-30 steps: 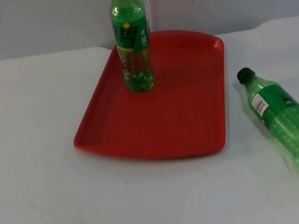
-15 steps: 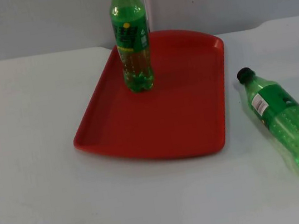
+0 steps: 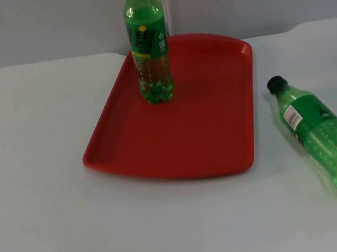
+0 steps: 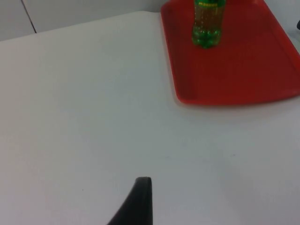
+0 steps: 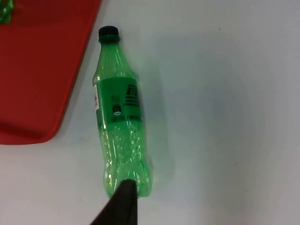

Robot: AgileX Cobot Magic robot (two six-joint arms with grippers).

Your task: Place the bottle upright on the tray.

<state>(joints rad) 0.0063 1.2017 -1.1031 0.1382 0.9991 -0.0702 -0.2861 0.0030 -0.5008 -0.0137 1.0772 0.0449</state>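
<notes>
Meanwhile, white table [image 3: 37, 183] meets grey partition wall [image 3: 45, 24]; fingers' state cannot be told.

I am working in what is looking like a robot test lab rather than a home or shop. A bare white surface [image 3: 37, 183] is stretching out under me and ending at a plain grey partition wall [image 3: 45, 24] on the far side. A red tray [image 3: 189, 135] and two green bottles are sitting out like staged props.

Bottles [image 3: 326, 137] clear green plastic, glossy; tray [image 3: 202, 140] smooth red plastic; table [image 3: 33, 152] matt white.
</notes>
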